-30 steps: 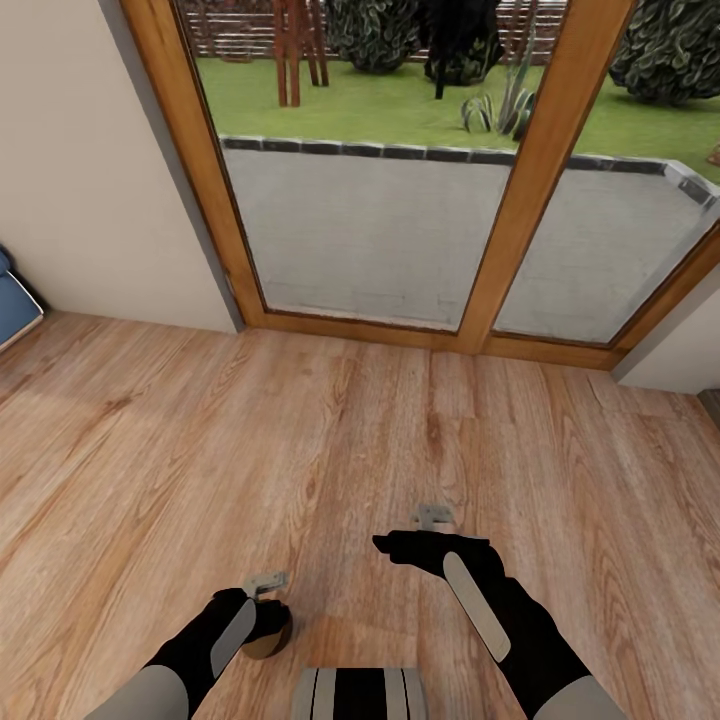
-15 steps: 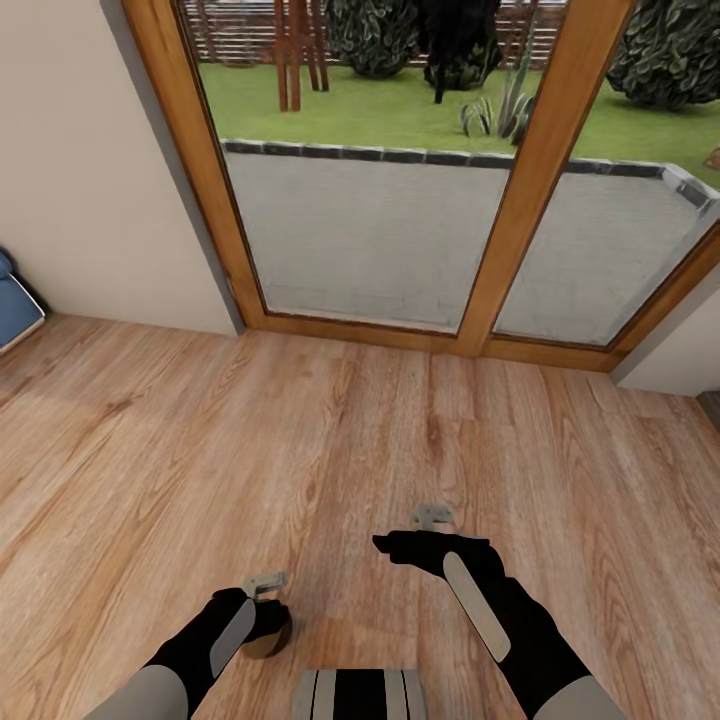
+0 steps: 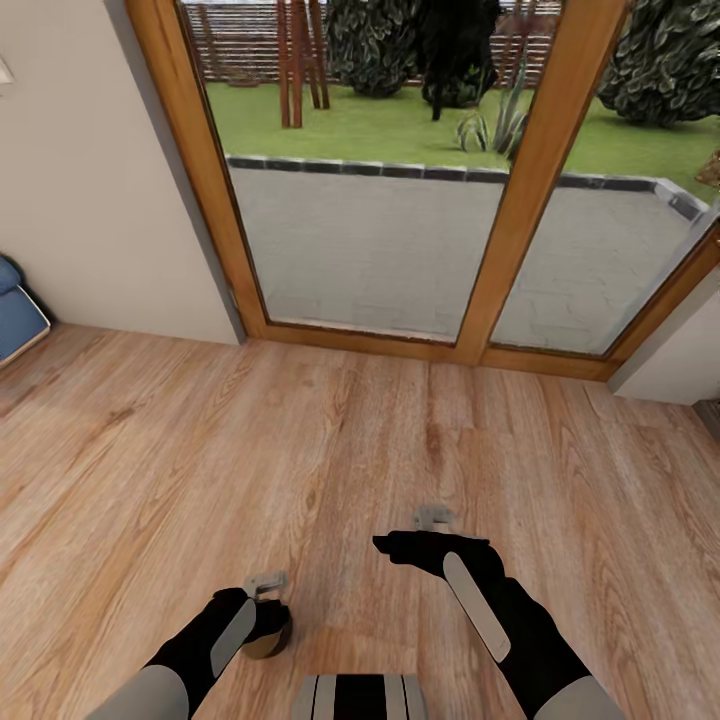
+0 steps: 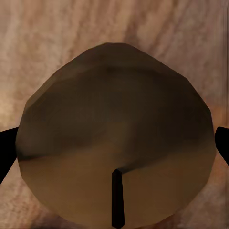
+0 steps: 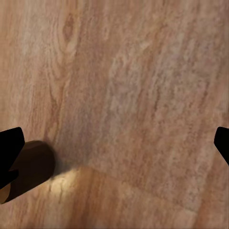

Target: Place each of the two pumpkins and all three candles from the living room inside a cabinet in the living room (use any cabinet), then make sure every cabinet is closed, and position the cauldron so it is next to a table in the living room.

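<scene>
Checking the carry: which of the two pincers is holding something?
The left pincer: a brownish, dimly lit round candle with a dark wick sits between its fingers. The right pincer hangs empty over the wooden floor.

Only the head view has shifted: the camera has tipped up a little, so the glass door and the skirting along the wall sit slightly lower in the picture. More of the fence shows beyond the door. The blue cushion beside the wall has slid down with the rest, and a pale plate now peeks in on the wall.
</scene>
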Controlling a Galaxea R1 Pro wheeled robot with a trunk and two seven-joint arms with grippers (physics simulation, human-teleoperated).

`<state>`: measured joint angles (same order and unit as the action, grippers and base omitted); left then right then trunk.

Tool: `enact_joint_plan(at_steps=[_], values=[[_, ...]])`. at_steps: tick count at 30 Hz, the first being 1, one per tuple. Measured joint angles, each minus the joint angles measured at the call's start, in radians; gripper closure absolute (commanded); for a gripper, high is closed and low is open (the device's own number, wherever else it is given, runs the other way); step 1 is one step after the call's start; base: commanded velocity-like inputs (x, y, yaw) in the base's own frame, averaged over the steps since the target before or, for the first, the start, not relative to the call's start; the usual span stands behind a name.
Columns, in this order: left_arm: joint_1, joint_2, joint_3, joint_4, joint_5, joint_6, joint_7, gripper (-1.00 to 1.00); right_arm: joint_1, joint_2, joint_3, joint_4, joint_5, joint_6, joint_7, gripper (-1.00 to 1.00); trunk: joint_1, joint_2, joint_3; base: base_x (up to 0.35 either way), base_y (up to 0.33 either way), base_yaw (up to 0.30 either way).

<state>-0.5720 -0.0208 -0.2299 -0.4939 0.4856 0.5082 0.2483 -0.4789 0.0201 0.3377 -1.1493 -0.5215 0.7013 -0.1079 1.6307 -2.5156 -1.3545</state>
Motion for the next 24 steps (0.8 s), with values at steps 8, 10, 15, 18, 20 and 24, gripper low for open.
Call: enact_joint_plan(at_steps=[8, 10, 15, 18, 20, 24], values=[[0.000, 0.002, 0.001, -0.009, 0.000, 0.007, 0.011, 1.00, -0.001, 0.000, 0.001, 0.005, 0.004, -0.002, -0.003, -1.00, -0.004, 0.002, 0.031, 0.000, 0.000, 0.000], [0.000, 0.004, 0.000, -0.023, 0.002, 0.011, 0.011, 1.00, 0.000, 0.000, 0.001, 0.025, 0.005, -0.007, -0.005, -1.00, -0.005, 0.002, 0.039, 0.000, 0.000, 0.000], [0.000, 0.002, 0.002, -0.032, 0.008, 0.019, 0.010, 1.00, 0.000, 0.000, 0.000, 0.083, 0.008, -0.011, -0.004, -1.00, -0.007, 0.004, 0.058, 0.000, 0.000, 0.000], [0.000, -0.002, 0.001, -0.033, 0.009, 0.024, 0.010, 1.00, -0.001, 0.000, 0.000, 0.096, 0.008, -0.012, -0.002, -1.00, -0.008, 0.004, 0.070, 0.000, 0.000, 0.000], [0.000, -0.003, 0.001, -0.034, 0.009, 0.026, 0.010, 1.00, -0.001, 0.000, 0.000, 0.096, 0.007, -0.012, -0.002, -1.00, -0.009, 0.005, 0.077, 0.000, 0.000, 0.000], [0.000, -0.007, 0.001, -0.037, 0.009, 0.032, 0.010, 1.00, -0.001, 0.000, 0.000, 0.096, 0.007, -0.012, -0.002, -1.00, -0.011, 0.006, 0.093, 0.000, 0.000, 0.000]])
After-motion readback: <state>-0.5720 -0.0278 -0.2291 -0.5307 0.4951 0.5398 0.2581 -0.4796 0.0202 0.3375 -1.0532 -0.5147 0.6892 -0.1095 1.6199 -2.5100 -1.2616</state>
